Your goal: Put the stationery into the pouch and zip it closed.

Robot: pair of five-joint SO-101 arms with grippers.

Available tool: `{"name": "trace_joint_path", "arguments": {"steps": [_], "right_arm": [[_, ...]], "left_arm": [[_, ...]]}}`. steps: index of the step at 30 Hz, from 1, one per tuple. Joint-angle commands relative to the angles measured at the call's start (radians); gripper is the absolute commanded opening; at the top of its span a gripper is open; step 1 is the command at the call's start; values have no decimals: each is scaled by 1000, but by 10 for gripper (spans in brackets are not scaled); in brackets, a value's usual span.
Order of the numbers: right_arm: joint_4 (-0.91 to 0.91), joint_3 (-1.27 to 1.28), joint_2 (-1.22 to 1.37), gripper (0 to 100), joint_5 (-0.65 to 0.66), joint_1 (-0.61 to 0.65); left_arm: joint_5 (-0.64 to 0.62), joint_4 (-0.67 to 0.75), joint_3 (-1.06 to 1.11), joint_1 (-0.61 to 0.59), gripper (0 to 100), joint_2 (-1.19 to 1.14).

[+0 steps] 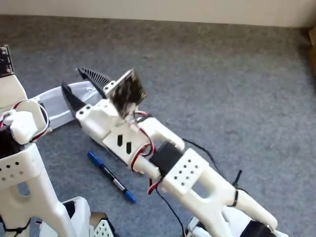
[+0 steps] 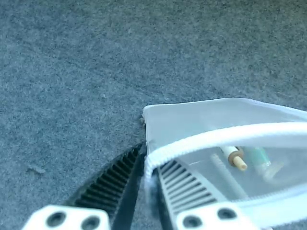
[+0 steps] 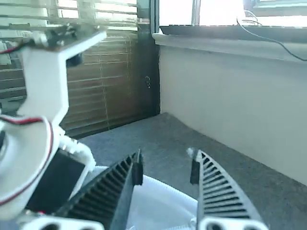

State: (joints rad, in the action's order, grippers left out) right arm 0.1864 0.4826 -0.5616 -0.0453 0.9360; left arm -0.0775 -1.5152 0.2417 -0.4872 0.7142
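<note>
A translucent white pouch (image 1: 53, 109) lies on the grey carpet at the left, its zip edge (image 2: 216, 135) raised and the mouth gaping. Through its wall I see a pen with a tan tip (image 2: 237, 160) and a greenish item (image 2: 259, 157) inside. My left gripper (image 2: 148, 160) is shut on the pouch's end, one finger on each side of the wall. My right gripper (image 1: 72, 79) hangs open just above the pouch (image 3: 158, 201), nothing between its black fingers (image 3: 117, 184). A blue pen (image 1: 111, 177) lies on the carpet beside the right arm, in front of the pouch.
The left arm's white body (image 1: 19, 158) stands at the near left, close to the right gripper (image 3: 165, 160). Open grey carpet (image 1: 232, 84) stretches to the right and back. A pale wall (image 3: 240, 96) borders the far side.
</note>
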Motion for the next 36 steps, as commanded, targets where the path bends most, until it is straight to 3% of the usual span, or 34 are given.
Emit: {"name": "trace_joint_path", "arguments": {"steps": [1,11,13,16,22,26,36], "right_arm": [[252,-217,-42,159,-41,-28],[628,-461,-7,162,-32,-150],[740,-483,-10,162,32,-156],[888,-486,-10,162,110,-156],[1038,-325,-12,162,121,-157],[1023,-154,-5,162,123,-154],[605,318,1,162,124,-99]], "left_arm": [[-9,17,-4,-10,7,36],[-9,17,-4,-10,7,36],[-9,17,-4,-10,7,36],[-15,18,-4,-10,7,36],[-68,18,-4,-10,7,36],[-69,18,-4,-10,7,36],[-71,23,-4,-10,7,36]]}}
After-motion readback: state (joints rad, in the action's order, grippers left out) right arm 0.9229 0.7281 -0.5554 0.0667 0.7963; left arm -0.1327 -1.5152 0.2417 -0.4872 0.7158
